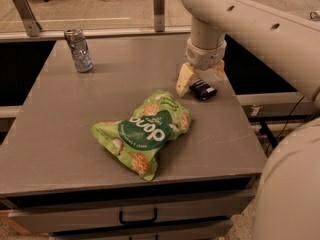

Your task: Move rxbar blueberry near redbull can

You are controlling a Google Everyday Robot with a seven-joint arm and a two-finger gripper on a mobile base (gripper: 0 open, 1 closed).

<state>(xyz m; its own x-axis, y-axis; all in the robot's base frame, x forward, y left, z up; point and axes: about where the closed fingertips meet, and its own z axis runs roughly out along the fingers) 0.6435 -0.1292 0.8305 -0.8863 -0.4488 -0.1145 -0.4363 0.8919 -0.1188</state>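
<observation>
The rxbar blueberry (202,89) is a small dark bar lying flat near the right edge of the grey table (90,109). My gripper (201,77) hangs straight down just above it and is open, with one cream fingertip (184,80) at the bar's left and the other behind its right end. The bar's far end is partly hidden by the gripper. The redbull can (79,50) stands upright at the table's far left corner, well away from the bar.
A large green chip bag (145,131) lies in the middle of the table, between the bar and the front edge. A rail with metal posts (159,4) runs behind the table. A drawer handle (138,217) is below the front edge.
</observation>
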